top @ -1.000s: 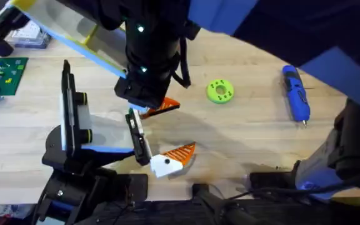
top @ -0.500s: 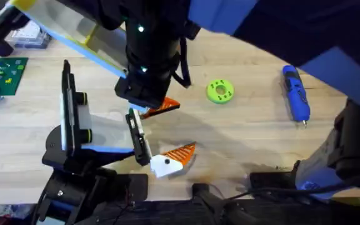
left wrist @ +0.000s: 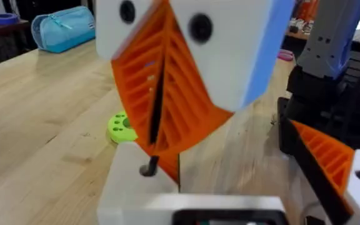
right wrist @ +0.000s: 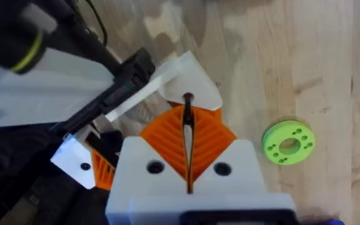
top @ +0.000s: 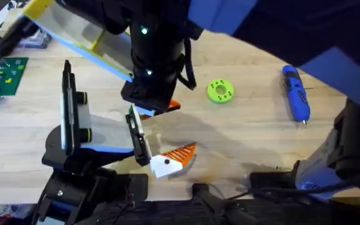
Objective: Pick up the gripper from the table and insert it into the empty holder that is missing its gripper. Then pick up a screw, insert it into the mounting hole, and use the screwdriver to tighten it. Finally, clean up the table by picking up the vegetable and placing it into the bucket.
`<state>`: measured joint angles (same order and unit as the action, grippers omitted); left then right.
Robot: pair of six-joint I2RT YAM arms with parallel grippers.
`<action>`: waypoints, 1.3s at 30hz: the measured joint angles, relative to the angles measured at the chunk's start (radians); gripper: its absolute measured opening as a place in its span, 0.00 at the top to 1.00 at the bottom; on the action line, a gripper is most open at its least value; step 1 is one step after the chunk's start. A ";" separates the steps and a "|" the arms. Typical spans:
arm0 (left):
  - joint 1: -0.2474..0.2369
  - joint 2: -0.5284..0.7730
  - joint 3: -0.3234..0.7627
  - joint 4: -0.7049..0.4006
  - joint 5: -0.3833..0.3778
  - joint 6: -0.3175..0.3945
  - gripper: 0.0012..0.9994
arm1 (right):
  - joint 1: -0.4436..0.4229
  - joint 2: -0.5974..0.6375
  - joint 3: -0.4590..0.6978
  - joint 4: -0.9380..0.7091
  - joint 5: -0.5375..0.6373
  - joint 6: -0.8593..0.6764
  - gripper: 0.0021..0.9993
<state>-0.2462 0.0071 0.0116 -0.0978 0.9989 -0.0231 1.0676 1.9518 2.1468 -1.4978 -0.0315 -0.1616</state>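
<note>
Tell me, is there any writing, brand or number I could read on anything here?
None can be read.
The green board at the table's far left carries small coloured markings, too small to read.
The blue screwdriver shows no legible label.
The lime-green disc has holes but no text.

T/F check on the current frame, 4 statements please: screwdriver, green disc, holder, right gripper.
1. The screwdriver lies flat on the table with no gripper on it. True.
2. In the overhead view, the lime-green disc sits between the screwdriver and the holder. True.
3. The right gripper is wide open. False: its orange pads are closed together on a thin dark piece.
4. The screwdriver tip is stuck in the green disc. False: the two lie apart on the wood.
</note>
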 joint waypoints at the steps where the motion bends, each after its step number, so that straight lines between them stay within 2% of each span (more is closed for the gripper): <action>1: 0.000 0.000 0.000 0.000 0.000 0.000 0.01 | 0.000 0.000 0.000 -0.001 0.000 0.000 0.99; 39: 0.000 0.000 0.000 0.000 0.000 0.000 0.01 | 0.000 0.000 0.000 0.036 0.000 0.000 0.99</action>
<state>-0.2462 0.0071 0.0116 -0.0982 0.9985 -0.0231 1.0676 1.9518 2.1468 -1.4620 -0.0315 -0.1616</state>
